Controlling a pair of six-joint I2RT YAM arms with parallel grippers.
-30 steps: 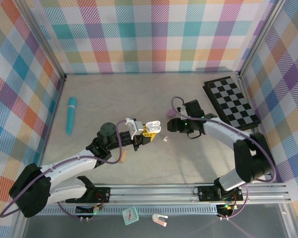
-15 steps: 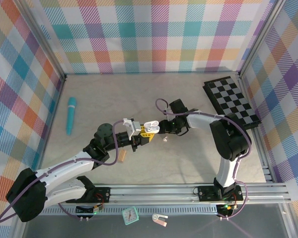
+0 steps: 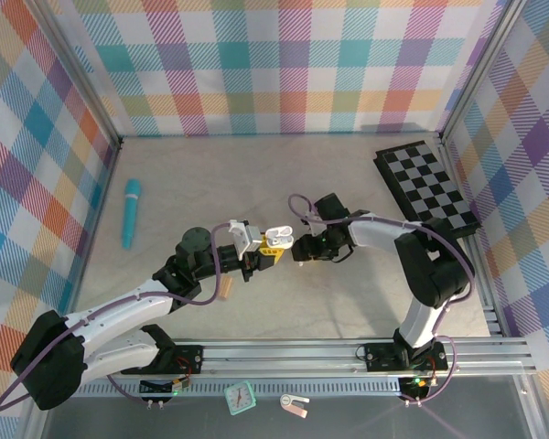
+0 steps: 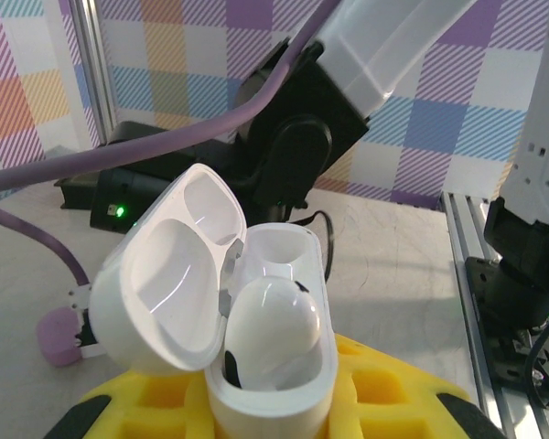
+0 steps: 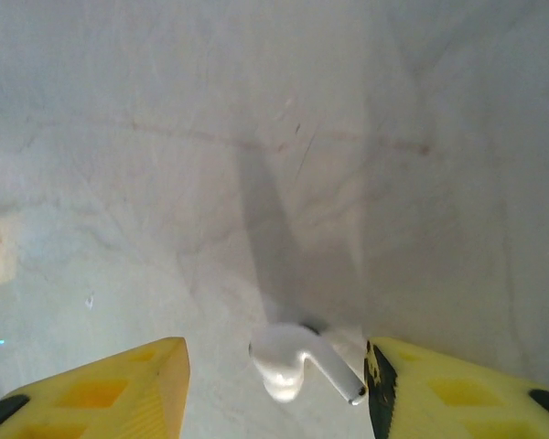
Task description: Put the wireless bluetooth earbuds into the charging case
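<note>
Left tool [image 3: 271, 247] pinches the open white charging case [image 4: 276, 384], a glossy white earbud [image 4: 270, 320] seated inside. Right tool [image 5: 276, 366], fingers spread, straddles a white stemmed earbud [image 5: 288, 364] lying on the desk [image 5: 256, 137].

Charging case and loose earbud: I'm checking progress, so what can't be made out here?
Left wrist: charging case base, hidden by yellow fingers.
Right wrist: whether the loose earbud stem touches the nearest finger; too close to tell.
Top: that earbud's shape, just a small white speck by the right gripper.
</note>
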